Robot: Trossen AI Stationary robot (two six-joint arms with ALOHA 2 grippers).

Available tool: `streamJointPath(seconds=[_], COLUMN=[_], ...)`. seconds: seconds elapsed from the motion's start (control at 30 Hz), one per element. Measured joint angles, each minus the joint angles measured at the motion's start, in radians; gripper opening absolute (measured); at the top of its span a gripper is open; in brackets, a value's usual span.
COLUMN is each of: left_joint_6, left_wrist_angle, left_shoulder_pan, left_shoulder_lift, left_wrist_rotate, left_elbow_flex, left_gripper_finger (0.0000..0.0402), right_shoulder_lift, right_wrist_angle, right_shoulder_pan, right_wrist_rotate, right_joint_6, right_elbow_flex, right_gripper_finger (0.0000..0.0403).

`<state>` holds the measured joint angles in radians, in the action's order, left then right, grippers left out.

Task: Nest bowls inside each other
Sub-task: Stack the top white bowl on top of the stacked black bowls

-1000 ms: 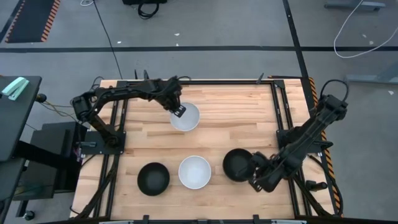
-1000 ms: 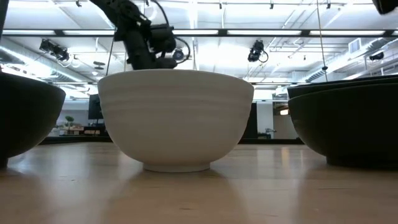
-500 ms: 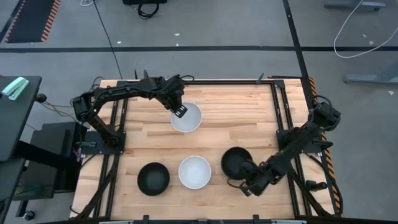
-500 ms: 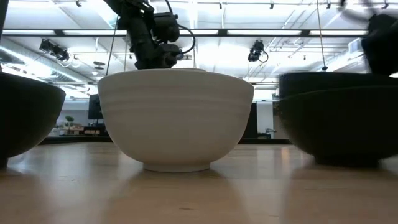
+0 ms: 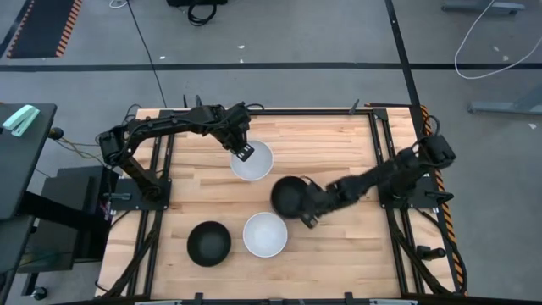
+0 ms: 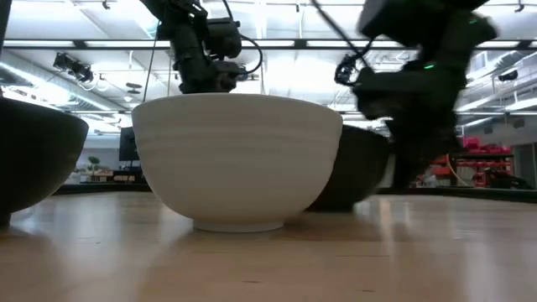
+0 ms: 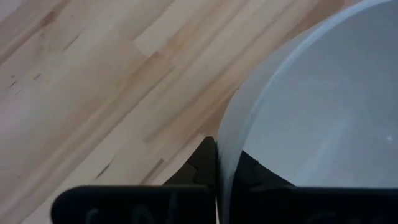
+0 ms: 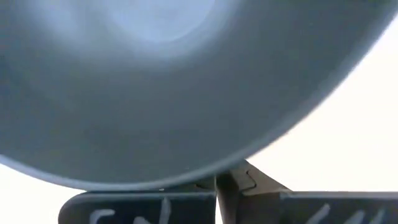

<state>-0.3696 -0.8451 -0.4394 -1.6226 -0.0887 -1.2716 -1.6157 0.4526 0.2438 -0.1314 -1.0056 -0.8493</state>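
Note:
Four bowls show on the wooden table. My left gripper (image 5: 243, 151) is shut on the far white bowl (image 5: 255, 161), at its left rim. My right gripper (image 5: 306, 213), on a low outstretched arm, is shut on a black bowl (image 5: 289, 196) near the table's middle. That bowl shows behind the near white bowl in the low view (image 6: 357, 172). A second white bowl (image 5: 265, 235) and another black bowl (image 5: 209, 242) stand upright on their bases near the near edge. A fifth bowl is not visible. My left gripper pinches the far white bowl's rim (image 7: 219, 168) on its left side, one finger inside and one outside, coming from above. The bowl is held upright above the table. My right gripper holds the black bowl by its rim (image 8: 186, 177) on the near right side, coming from above, reaching in from the table's right. Whether the bowl rests on the table or hangs just above it, I cannot tell.
Metal rails run along the table's left side (image 5: 161, 182) and right side (image 5: 385, 169). The held black bowl is close to both white bowls. Bare wood lies on the far right part of the table (image 5: 339, 144) and in the near right corner.
My right gripper has swung with the black bowl from the near right part of the table toward the left and far edges. The bowl now sits near the middle, between the two white bowls, and the arm has stretched out low.

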Motion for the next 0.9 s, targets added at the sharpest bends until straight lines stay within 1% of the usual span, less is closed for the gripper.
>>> streamJointPath(seconds=[0.23, 0.37, 0.47, 0.57, 0.67, 0.8, 0.9], left_joint_6=[0.0, -0.001, 0.004, 0.015, 0.031, 0.036, 0.028], left_wrist_angle=[-0.016, -0.023, -0.064, -0.126, -0.192, -0.243, -0.275], left_shoulder_pan=[-0.019, -0.02, -0.025, -0.031, -0.025, 0.026, 0.077], left_shoulder_lift=[0.0, 0.008, 0.011, 0.014, 0.015, 0.016, 0.015], left_wrist_rotate=[0.007, 0.007, 0.011, 0.031, 0.027, 0.001, -0.002], left_elbow_flex=[0.0, 0.0, -0.038, -0.121, -0.226, -0.332, -0.362], left_gripper_finger=[0.0011, 0.0008, 0.0009, 0.0009, 0.0009, 0.0009, 0.0009], right_shoulder_lift=[0.0, 0.0, 0.0, 0.0, 0.0, 0.023, 0.078], right_wrist_angle=[-0.049, -0.072, -0.067, -0.069, -0.053, -0.018, 0.033], right_shoulder_pan=[-0.189, -0.266, -0.307, -0.321, -0.319, -0.306, -0.28], right_wrist_rotate=[-0.022, -0.022, -0.018, -0.003, 0.002, 0.001, 0.001], right_joint_6=[0.212, 0.297, 0.344, 0.373, 0.389, 0.397, 0.377], right_elbow_flex=[-0.054, -0.089, -0.103, -0.108, -0.108, -0.108, -0.108], right_gripper_finger=[0.0, 0.0, 0.0, 0.0, 0.0, 0.0, 0.0])
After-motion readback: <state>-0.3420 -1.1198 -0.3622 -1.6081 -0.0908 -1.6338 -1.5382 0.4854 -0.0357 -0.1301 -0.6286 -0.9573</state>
